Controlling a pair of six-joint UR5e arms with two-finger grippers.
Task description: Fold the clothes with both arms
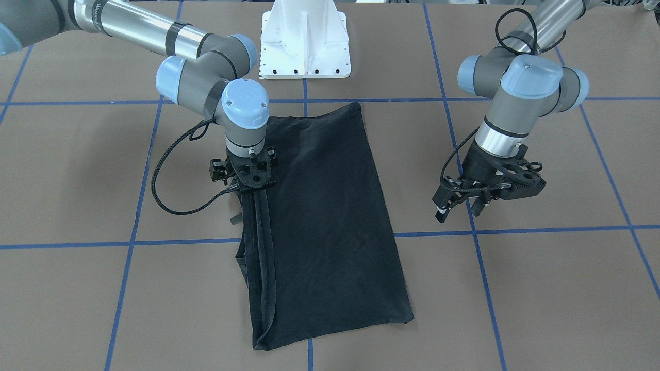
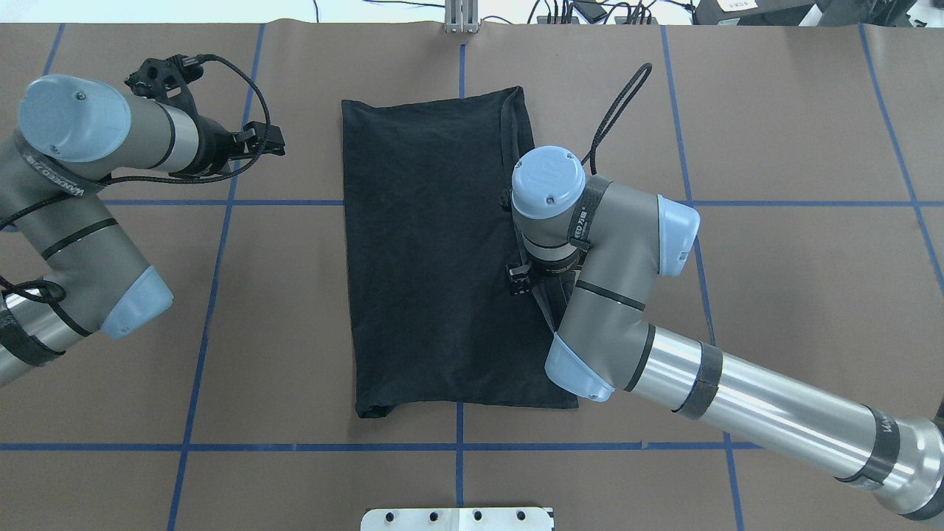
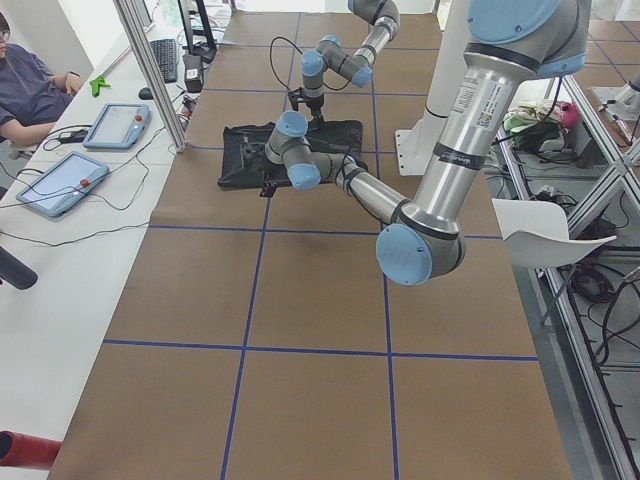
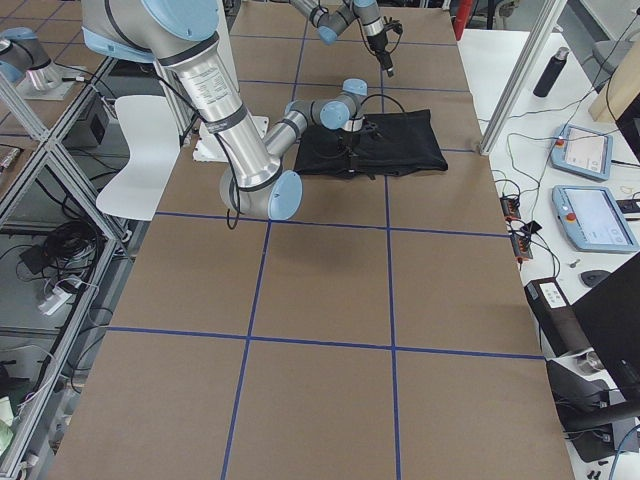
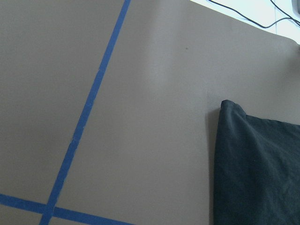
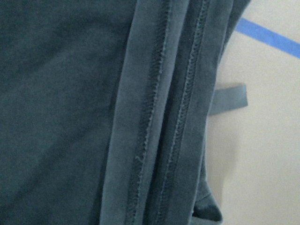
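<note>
Because the black T-shirt (image 2: 428, 251) lies as a long folded rectangle in the middle of the bench (image 2: 774, 310), one short end toward the robot's edge and the other toward the far edge, the next fold probably needs two holds at once. Nearest the robot, that short end lies flat and loose, with nothing on it.

About halfway along the shirt's long edge on the robot's right, the right tool (image 1: 251, 184) stands straight down on the stacked hems (image 6: 164, 117). Its fingers are hidden under its own body, so I cannot tell whether they pinch the cloth or merely press on it. Several layers lie edge on edge there, and a grip that catches only the top ones would, I judge, peel the fold open when lifted. A short grey strip (image 6: 228, 98) sticks out from the hems onto the bench and could get caught too. The right arm's black cable (image 1: 153, 181) loops low just beside that edge and may snag the cloth.

Farther off, toward the far edge on the robot's left, the left tool (image 1: 459, 208) hangs over bare bench with fingers spread, holding nothing, apart from the shirt. Should the right arm pull alone, the shirt would likely slide and skew.
</note>
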